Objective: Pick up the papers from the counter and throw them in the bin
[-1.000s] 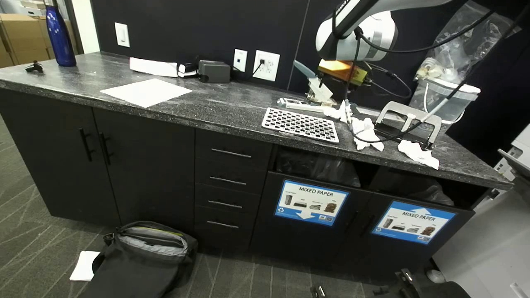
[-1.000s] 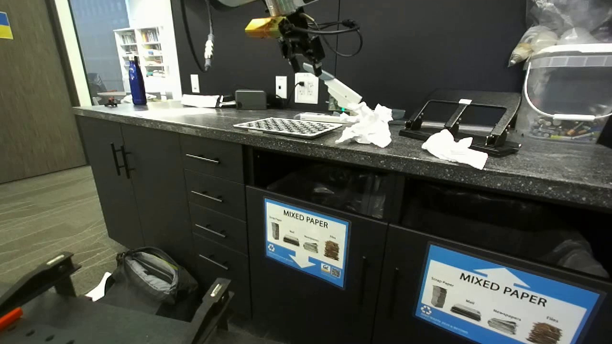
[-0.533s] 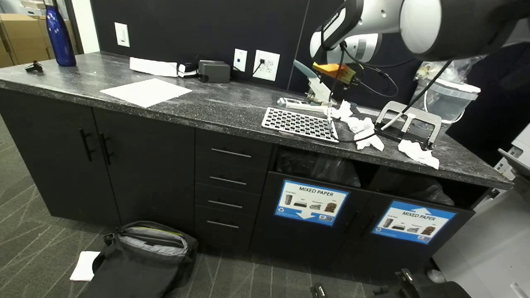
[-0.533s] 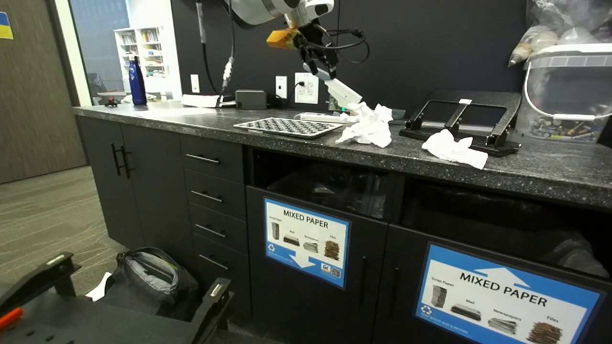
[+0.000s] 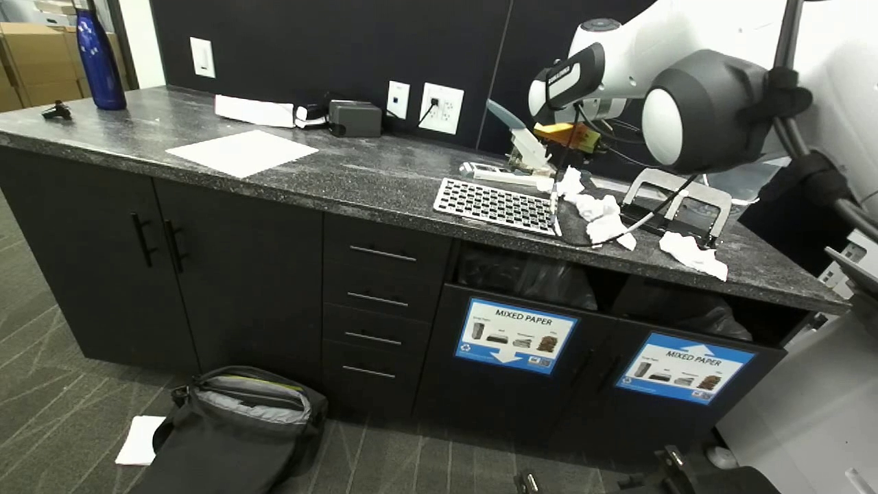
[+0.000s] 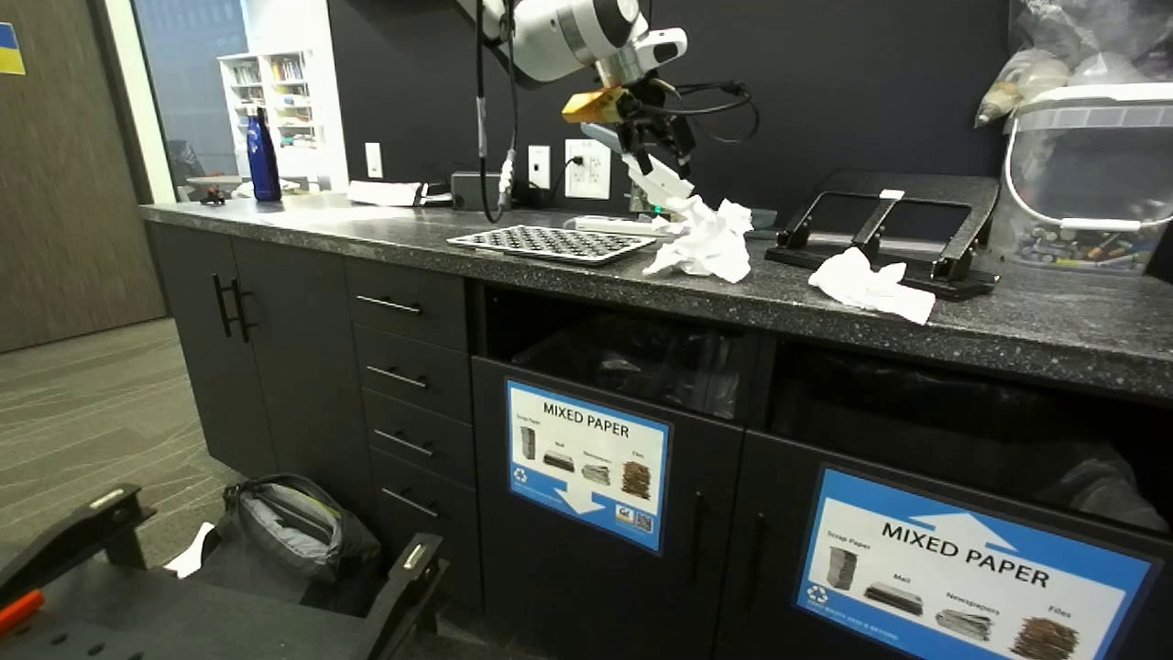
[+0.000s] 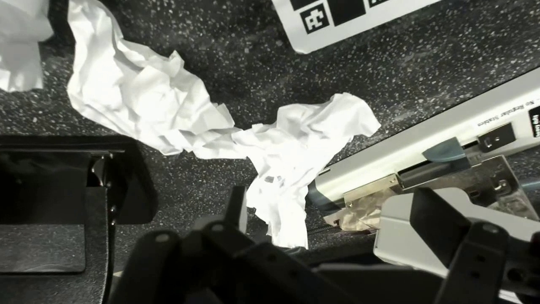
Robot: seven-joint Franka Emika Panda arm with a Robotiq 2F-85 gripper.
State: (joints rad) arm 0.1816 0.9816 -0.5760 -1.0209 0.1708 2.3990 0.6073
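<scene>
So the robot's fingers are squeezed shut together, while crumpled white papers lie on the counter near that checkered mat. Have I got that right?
Not quite: the fingers are spread wide apart, as the wrist view shows. The rest holds: crumpled white papers lie on the counter near the checkered mat.

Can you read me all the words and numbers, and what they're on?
"MIXED PAPER": down-arrow sign and up-arrow sign
"Scrap Paper": up-arrow sign
"Mail": up-arrow sign
"Newspapers": up-arrow sign
"Files": up-arrow sign
"No Regular Staples": stapler
Too small or blurred: lettering on the robot arm, black label on the stapler, down-arrow sign's captions, both signs' fine print.
No numbers I can read.
</scene>
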